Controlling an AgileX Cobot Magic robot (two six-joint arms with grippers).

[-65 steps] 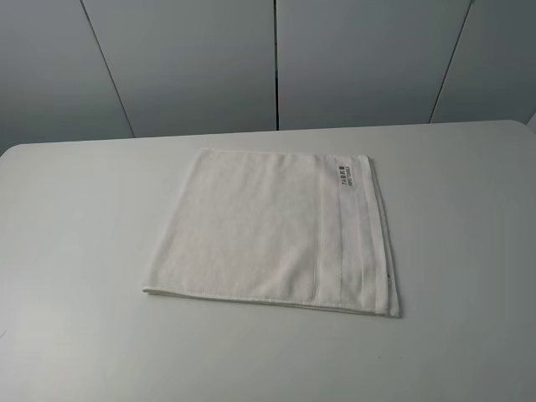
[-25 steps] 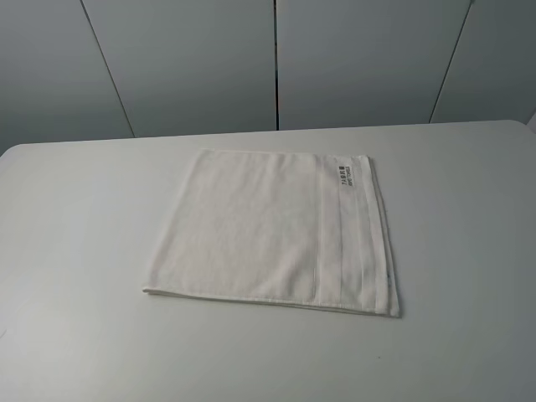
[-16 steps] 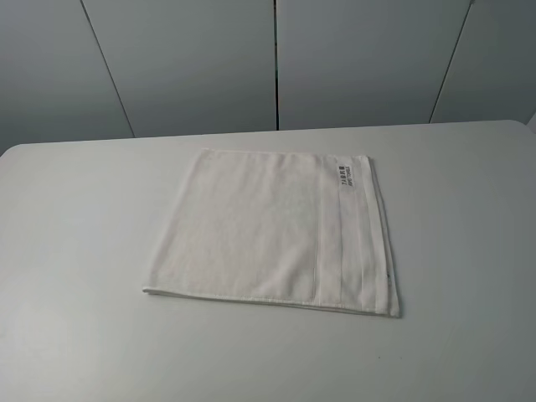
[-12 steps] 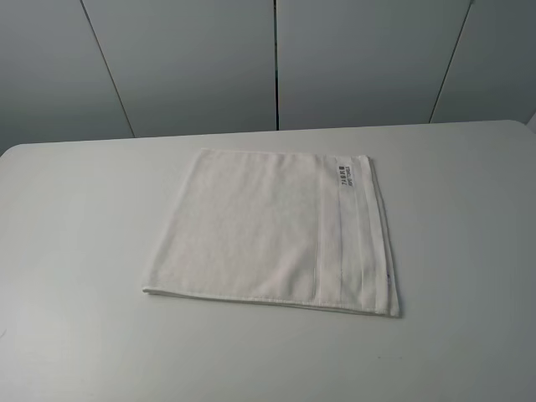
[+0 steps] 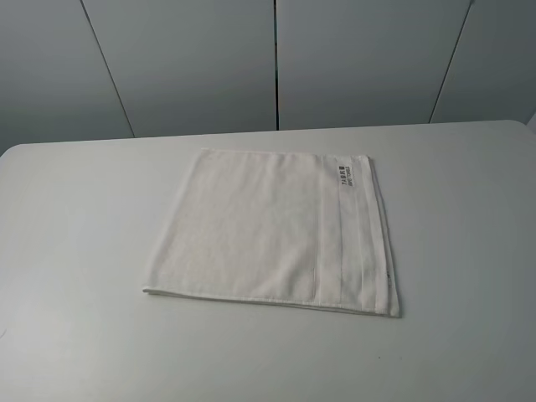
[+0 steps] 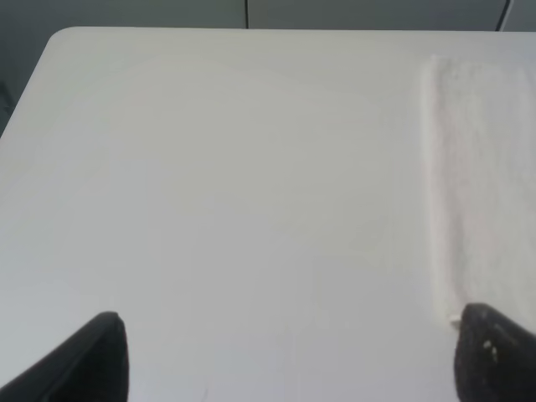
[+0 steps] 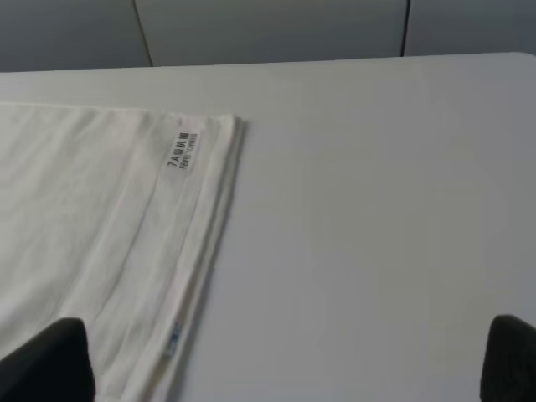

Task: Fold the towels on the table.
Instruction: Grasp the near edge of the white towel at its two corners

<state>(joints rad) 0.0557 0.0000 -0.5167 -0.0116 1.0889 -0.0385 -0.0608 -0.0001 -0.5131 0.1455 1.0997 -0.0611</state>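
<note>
White terry towel (image 5: 272, 230) lying flat at the middle of the table (image 5: 75, 251), label (image 5: 344, 175) at its far right corner. Left fingers (image 6: 96, 356) spread wide over bare table beside the cloth's left edge; right fingers (image 7: 50, 360) likewise agape, empty, near its right edge. Best to pinch the 2 near corners together (every layer, if doubled), lift evenly, carry to the far edge, align before releasing.
</note>
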